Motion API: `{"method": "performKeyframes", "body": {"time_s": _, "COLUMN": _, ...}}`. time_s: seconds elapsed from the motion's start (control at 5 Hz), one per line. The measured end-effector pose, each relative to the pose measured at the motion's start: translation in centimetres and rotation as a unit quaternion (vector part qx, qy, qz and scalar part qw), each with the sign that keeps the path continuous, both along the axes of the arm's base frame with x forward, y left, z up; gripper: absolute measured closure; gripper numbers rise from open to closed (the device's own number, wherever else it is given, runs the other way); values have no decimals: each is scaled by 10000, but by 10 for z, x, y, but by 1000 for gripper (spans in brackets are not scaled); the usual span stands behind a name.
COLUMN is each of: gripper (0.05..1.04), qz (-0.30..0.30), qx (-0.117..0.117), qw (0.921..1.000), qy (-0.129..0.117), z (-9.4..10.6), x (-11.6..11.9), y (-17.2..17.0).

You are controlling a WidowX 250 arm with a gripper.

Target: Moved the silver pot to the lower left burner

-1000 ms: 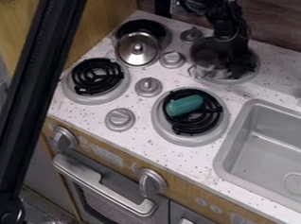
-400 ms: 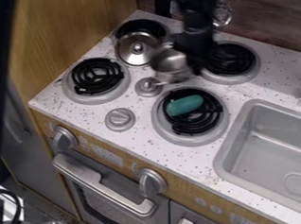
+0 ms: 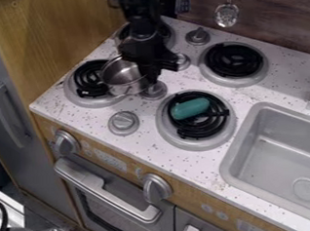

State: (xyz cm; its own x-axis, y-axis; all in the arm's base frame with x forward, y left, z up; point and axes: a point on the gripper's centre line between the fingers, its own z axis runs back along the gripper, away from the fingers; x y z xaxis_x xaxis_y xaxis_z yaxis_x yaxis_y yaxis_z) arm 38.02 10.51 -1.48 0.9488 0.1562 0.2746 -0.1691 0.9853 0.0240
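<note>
The gripper (image 3: pixel 149 71) hangs over the left half of the stove, shut on the right side of the silver pot (image 3: pixel 121 76). The pot is upright and overlaps the right part of the lower left burner (image 3: pixel 90 81), whose black coil shows to its left. Whether the pot's base touches the burner, I cannot tell.
A green cylinder (image 3: pixel 190 108) lies on the lower right burner (image 3: pixel 207 127). The upper right burner (image 3: pixel 233 60) has a bare coil. The arm covers much of the upper left burner (image 3: pixel 168 34). Knobs (image 3: pixel 124 123) stand among the burners; the sink (image 3: pixel 277 155) is at right.
From the upper right burner, the gripper and the silver pot have moved left across the stove to the lower left burner's right side. The green cylinder has stayed put.
</note>
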Motion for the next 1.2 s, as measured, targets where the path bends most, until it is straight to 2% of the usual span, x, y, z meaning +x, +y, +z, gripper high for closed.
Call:
{"method": "performKeyframes", "body": {"time_s": 0.2, "gripper": 1013, "qz": 133, "qx": -8, "qw": 9999, "qy": -14, "z": -6, "x": -3, "y": 24}}
{"method": "performKeyframes", "body": {"time_s": 0.4, "gripper": 1013, "qz": 145, "qx": 29, "qw": 9999, "qy": -11, "z": -10, "x": 5, "y": 38}}
{"method": "performKeyframes", "body": {"time_s": 0.6, "gripper": 1013, "qz": 147, "qx": 76, "qw": 9998, "qy": 80, "z": -15, "x": 7, "y": 47}}
{"method": "performKeyframes", "body": {"time_s": 1.0, "gripper": 995, "qz": 416, "qx": -81, "qw": 9988, "qy": 233, "z": -24, "x": -10, "y": 58}}
{"method": "performKeyframes", "body": {"time_s": 1.2, "gripper": 834, "qz": 499, "qx": -104, "qw": 9982, "qy": 326, "z": -27, "x": -17, "y": 57}}
